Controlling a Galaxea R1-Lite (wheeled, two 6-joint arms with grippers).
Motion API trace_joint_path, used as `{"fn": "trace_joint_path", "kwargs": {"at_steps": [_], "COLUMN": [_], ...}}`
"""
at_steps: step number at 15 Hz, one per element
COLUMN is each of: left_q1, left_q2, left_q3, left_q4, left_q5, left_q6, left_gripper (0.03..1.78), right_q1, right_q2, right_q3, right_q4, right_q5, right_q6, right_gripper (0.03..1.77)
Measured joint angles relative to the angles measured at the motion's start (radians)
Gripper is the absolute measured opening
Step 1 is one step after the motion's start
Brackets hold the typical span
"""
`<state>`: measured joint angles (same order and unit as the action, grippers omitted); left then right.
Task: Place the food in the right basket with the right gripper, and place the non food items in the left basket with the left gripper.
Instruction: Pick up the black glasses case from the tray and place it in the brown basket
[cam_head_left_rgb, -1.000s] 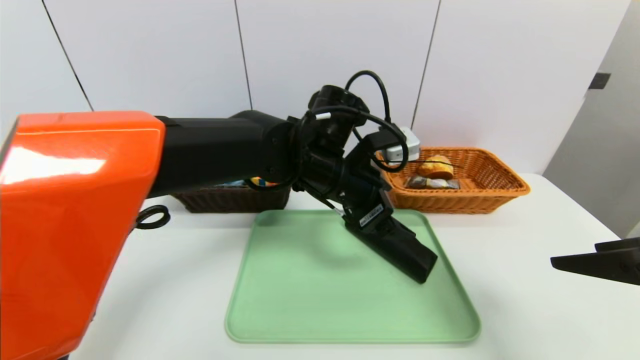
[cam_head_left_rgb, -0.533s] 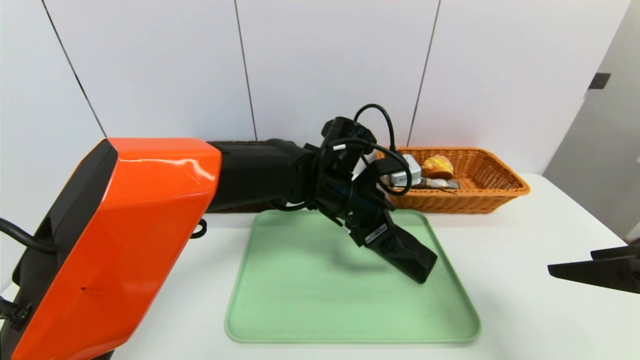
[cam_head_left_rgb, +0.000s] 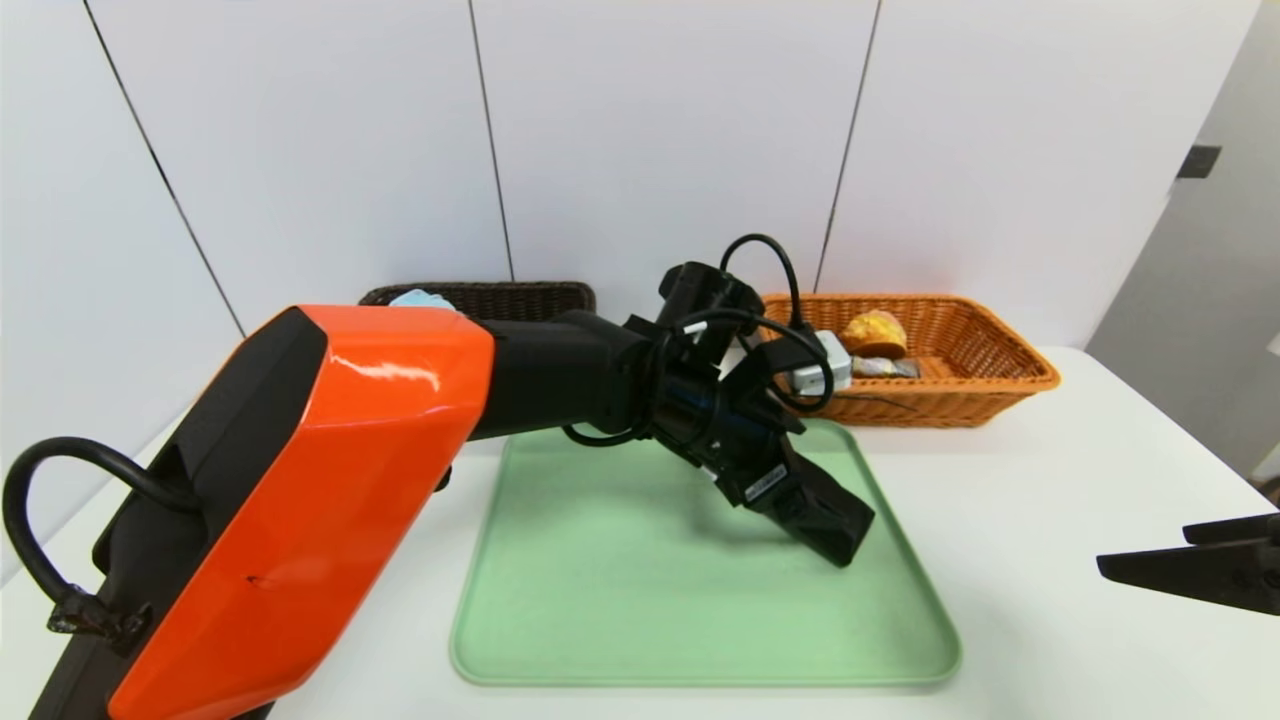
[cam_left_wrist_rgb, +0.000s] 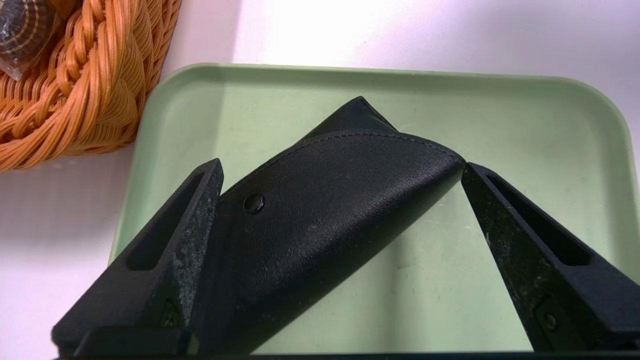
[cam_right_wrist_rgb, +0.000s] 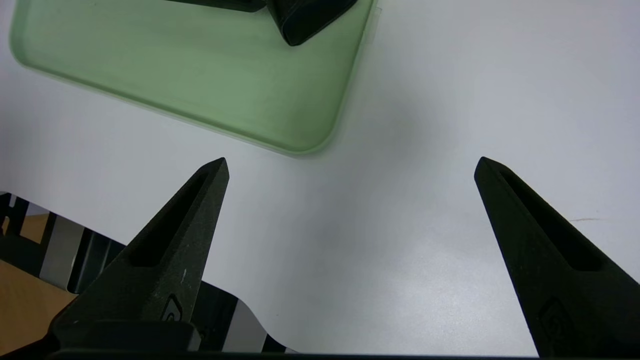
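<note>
Green tray (cam_head_left_rgb: 640, 640) edges bare around black pouch (cam_left_wrist_rgb: 330, 210), left gripper (cam_left_wrist_rgb: 342, 165) wide open astride it, right gripper (cam_right_wrist_rgb: 352, 165) parked.

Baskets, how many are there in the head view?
2: a dark brown one behind the left arm, an orange-tan one to its right. The arm may hide more.

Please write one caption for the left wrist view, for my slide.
Open left gripper over the black pouch on the green tray.

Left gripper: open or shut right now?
Open: in the left wrist view, the left gripper's jaws stand wide apart over the black pouch.
</note>
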<state>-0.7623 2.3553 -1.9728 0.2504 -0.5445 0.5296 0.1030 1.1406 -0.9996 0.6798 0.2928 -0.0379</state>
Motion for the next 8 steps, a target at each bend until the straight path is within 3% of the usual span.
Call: {"fn": "trace_joint_path", "kwargs": {"at_steps": [5,8], "left_q1": [-0.002,-0.001], "left_q2": [0.022,0.031], "left_q3": [0.0,0.0], "left_q4": [-0.006,-0.009], "left_q5": [-0.009,-0.059], "left_q6": [0.01,0.016], "left_gripper": [1.69,1.69], "right_q1": [-0.001,0.0], "right_q2": [-0.004,-0.003], "right_q3": [0.012,0.021], "right_q4": [0.0,-0.001], "right_q5": [0.001,0.001], "right_q6": [-0.001,-0.001], "right_gripper": [1.69,1.69]}}
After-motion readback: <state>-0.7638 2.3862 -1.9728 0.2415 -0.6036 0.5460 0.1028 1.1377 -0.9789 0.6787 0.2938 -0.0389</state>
